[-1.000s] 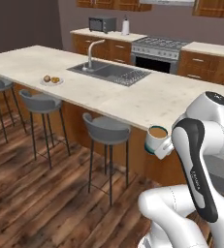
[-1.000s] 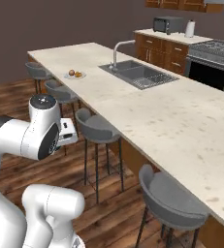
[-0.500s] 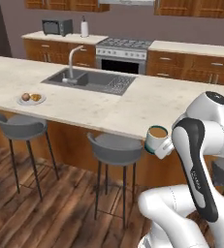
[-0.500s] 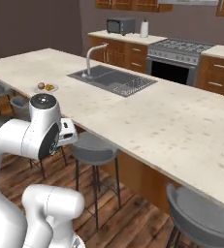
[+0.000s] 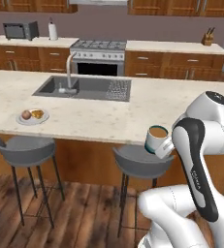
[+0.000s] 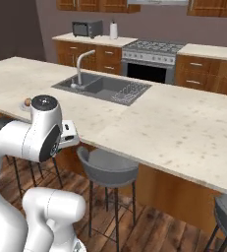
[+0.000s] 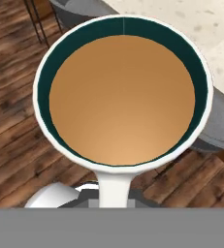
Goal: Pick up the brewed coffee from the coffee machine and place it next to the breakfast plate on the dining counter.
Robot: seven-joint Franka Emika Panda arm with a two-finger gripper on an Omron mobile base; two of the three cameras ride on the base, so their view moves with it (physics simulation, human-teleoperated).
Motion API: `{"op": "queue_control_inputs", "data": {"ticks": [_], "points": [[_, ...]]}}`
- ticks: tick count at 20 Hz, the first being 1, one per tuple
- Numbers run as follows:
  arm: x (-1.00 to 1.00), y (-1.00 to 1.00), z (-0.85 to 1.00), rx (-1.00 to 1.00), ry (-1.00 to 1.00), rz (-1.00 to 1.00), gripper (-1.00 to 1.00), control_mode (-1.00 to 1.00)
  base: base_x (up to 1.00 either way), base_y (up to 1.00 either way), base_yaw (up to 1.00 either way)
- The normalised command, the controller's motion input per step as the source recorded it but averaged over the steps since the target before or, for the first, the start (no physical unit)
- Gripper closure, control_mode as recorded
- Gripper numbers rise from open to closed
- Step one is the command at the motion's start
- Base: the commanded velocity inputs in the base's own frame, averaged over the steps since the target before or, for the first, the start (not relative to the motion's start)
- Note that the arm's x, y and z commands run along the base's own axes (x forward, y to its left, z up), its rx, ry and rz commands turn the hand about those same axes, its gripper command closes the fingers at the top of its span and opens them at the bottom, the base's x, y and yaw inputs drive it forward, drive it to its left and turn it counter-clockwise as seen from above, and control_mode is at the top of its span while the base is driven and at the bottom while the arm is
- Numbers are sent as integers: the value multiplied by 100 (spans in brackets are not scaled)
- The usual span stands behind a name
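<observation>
At the far left of the left base view, the breakfast plate (image 5: pixel 32 116) sits on the dining counter (image 5: pixel 108 114), near its front edge and in front of the sink's left end. Well to the right, past the counter's edge and above a grey stool (image 5: pixel 141 162), the gripper (image 5: pixel 163 147) is clenched on the brewed coffee (image 5: pixel 156 139), seemingly by its handle, carrying the mug upright with the liquid level. The placing therefore turns on one relation: the plate lies well apart to the mug's left and slightly farther in over the stone. In the hand view the coffee (image 7: pixel 123 97) shows no logo, and no legible writing appears anywhere.
</observation>
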Motion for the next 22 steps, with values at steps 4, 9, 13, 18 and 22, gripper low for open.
{"op": "queue_control_inputs", "data": {"ticks": [4, 9, 13, 18, 22], "points": [[0, 0, 0, 0, 0, 0, 100, 100, 43, 100, -41], [0, 0, 0, 0, 0, 0, 100, 100, 53, 100, -42], [0, 0, 0, 0, 0, 0, 100, 100, 64, 100, -40], [0, 0, 0, 0, 0, 0, 100, 100, 78, 91, -33], [0, 0, 0, 0, 0, 0, 100, 100, 66, 95, -22]]}}
